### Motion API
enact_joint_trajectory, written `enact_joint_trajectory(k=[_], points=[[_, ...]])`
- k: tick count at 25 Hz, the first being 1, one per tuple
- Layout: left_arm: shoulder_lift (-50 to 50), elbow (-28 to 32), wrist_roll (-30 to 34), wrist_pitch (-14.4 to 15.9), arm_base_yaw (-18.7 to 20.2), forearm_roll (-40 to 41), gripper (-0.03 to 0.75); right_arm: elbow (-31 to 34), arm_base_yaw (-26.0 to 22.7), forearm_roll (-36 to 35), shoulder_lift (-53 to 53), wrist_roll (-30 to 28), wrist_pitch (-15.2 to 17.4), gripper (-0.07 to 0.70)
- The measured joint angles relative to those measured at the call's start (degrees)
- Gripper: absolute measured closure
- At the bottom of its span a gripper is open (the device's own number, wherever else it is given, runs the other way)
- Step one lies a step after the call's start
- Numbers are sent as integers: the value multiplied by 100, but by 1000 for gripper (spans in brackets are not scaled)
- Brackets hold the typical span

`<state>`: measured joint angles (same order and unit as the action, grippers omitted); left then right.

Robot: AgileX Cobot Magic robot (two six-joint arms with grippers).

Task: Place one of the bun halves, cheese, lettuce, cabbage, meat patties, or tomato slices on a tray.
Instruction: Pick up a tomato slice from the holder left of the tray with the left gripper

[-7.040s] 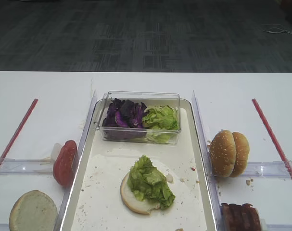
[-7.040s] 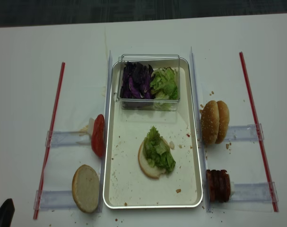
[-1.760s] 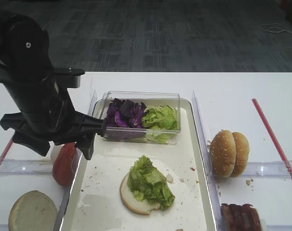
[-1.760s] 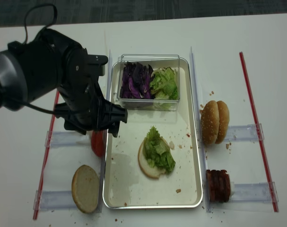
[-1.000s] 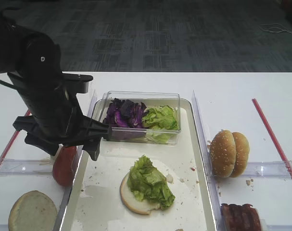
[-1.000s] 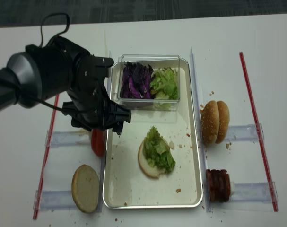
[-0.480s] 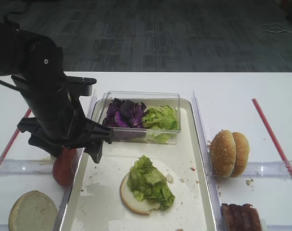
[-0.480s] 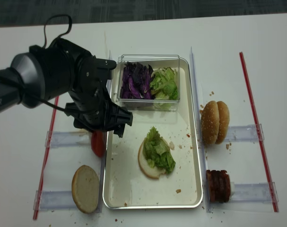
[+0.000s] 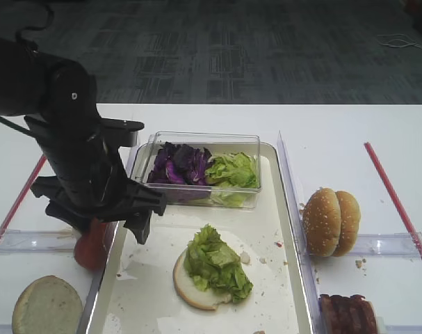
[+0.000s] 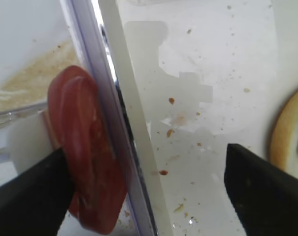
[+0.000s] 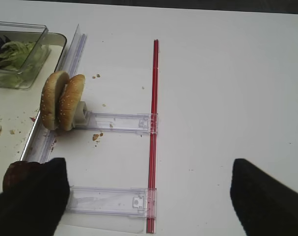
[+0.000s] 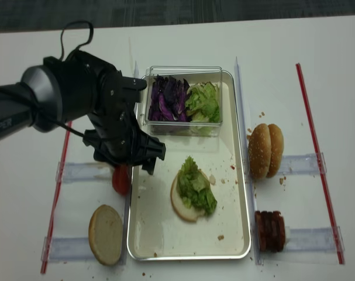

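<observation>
since earlier, left gripper dropped over tomato, jaws wide, empty; next: shift, straddle, close.

White table: tray centre, clear rails, red strips, bun halves, crumbs.

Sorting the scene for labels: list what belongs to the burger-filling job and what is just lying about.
Job:
tray
bun half with lettuce
tomato slices
spare bun half
sesame buns
meat patties
cabbage
left gripper, open

Lying about:
red strips
clear rails
</observation>
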<state>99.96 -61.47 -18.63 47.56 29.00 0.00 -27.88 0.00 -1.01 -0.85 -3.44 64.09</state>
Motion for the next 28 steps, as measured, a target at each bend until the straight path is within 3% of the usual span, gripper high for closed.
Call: enact_joint_trajectory(k=[5,17,28], points=[[42,-12,13,37,0,0,139,0,0,0,0,0,0,-58],[42,-12,12,158,0,294,340,0,0,0,0,20,-10,-58],[42,-12,-193,263,0,668,459,0,0,0,0,20,-10,-58]])
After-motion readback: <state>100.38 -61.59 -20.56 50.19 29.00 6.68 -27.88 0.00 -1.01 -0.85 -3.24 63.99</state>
